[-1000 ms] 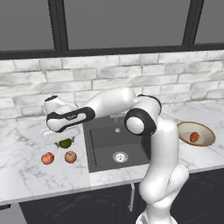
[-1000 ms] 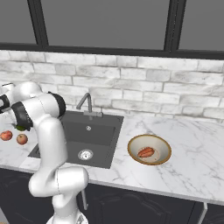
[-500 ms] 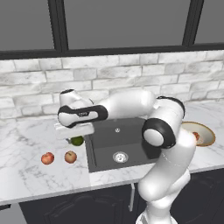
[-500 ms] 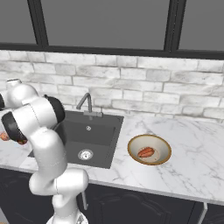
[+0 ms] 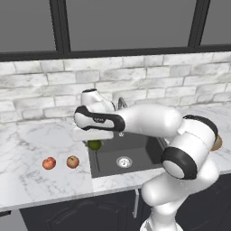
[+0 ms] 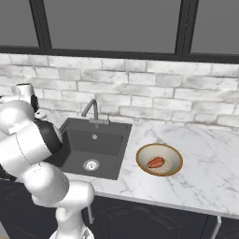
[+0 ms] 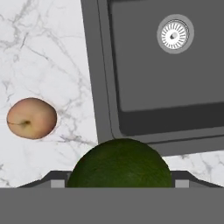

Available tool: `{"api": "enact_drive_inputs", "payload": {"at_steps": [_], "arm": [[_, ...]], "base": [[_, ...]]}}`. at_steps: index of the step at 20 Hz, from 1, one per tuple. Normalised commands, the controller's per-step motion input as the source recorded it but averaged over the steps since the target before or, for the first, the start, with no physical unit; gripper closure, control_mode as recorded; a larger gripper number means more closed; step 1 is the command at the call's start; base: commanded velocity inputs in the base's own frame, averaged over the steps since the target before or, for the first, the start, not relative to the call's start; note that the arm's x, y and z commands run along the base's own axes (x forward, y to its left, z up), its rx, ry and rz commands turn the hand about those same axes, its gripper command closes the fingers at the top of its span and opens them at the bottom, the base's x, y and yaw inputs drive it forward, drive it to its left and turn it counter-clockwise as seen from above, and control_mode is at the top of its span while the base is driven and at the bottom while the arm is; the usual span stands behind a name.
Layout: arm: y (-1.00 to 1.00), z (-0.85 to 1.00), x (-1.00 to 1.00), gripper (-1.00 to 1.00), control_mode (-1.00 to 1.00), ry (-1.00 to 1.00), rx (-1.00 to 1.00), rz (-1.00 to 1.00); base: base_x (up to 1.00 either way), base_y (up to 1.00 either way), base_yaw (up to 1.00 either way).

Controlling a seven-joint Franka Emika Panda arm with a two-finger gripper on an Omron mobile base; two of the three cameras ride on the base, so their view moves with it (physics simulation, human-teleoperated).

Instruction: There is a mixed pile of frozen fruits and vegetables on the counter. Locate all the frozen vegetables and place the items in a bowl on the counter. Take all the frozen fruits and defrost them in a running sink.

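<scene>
Above the left edge of the dark grey rectangular sink [image 5: 124,153], the two-finger gripper [image 5: 94,140] is clenched around the small dark green ball [image 5: 94,145], which bulges between the finger tips in the hand view [image 7: 119,162] and hangs clear of the white marble-look counter [image 5: 31,176]. This vegetable belongs in the shallow tan-rimmed bowl [image 6: 159,159], which sits on the counter just right of the sink and already holds the elongated red-orange piece [image 6: 156,162]. To do the carry well, I would keep the ball high enough to pass over the basin and the curved grey faucet [image 6: 90,110], hold the grip firm since a round ball slips easily, and let go only once it is low and centred over the bowl. The redder apple-like ball [image 5: 49,163] and the red-tan apple-like ball [image 5: 72,161] lie left of the sink, near each other, awaiting their turn.
</scene>
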Motion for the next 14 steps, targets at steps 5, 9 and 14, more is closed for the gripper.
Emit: {"api": "enact_drive_inputs", "payload": {"at_steps": [5, 9, 14], "arm": [[-0.38, 0.14, -0.08, 1.0, -1.0, 0.0, -0.06, -0.09], [-0.5, 0.08, -0.02, 1.0, -1.0, 0.04, -0.1, -0.09], [-0.59, 0.01, -0.07, 1.0, -1.0, 0.03, -0.11, -0.1]], "base": [[0.0, 0.0, 0.0], [0.0, 0.0, 0.0], [0.0, 0.0, 0.0]]}}
